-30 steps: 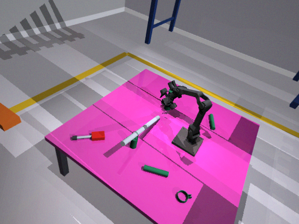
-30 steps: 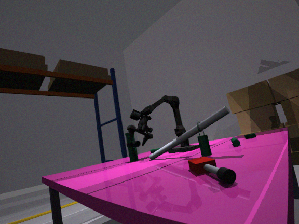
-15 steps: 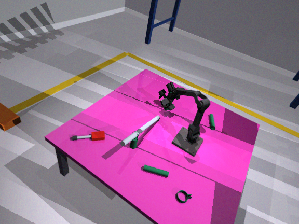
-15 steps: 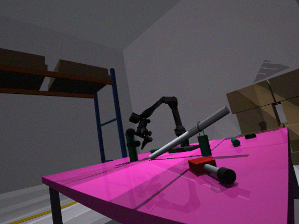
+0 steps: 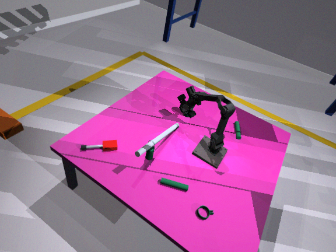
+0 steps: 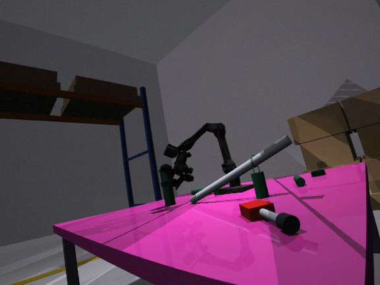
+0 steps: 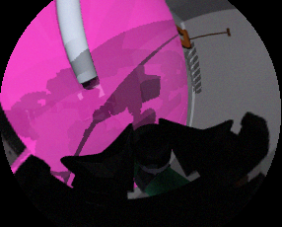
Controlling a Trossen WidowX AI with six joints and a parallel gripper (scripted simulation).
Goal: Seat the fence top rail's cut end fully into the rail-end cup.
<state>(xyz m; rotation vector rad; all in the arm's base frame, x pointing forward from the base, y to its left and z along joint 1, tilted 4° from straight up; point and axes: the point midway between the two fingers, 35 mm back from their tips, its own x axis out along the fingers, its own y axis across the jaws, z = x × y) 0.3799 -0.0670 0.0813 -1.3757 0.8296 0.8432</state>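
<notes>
Nearest on the pink desk (image 6: 198,244) lies a red block (image 6: 256,209) with a grey handle that ends in a black knob (image 6: 287,223). Behind it stands a short green post (image 6: 259,185) whose loop cap (image 6: 253,161) carries the grey top rail (image 6: 237,171). The rail is tilted. Its high end sticks out past the loop, and its low end rests on the desk just beside the big post (image 6: 168,188), apart from it and not in any cup. In the wrist view this cut end (image 7: 85,71) lies ahead of the hand on bare desk.

The hand (image 6: 181,177) is down at the upper part of the big post. Its dark fingers are half-closed and pinch the post, and green shows between them (image 7: 161,184). Whether they bear on the band or on the post itself cannot be told. The black arm (image 6: 218,135) arches back to its base plate (image 5: 198,153).

Farther off, one green cylinder lies near the desk's edge. The top view also shows another (image 5: 174,184) and a green ring (image 5: 198,213). Beyond the desk stand a blue-framed shelf rack (image 6: 146,145) and stacked cardboard boxes (image 6: 320,125).
</notes>
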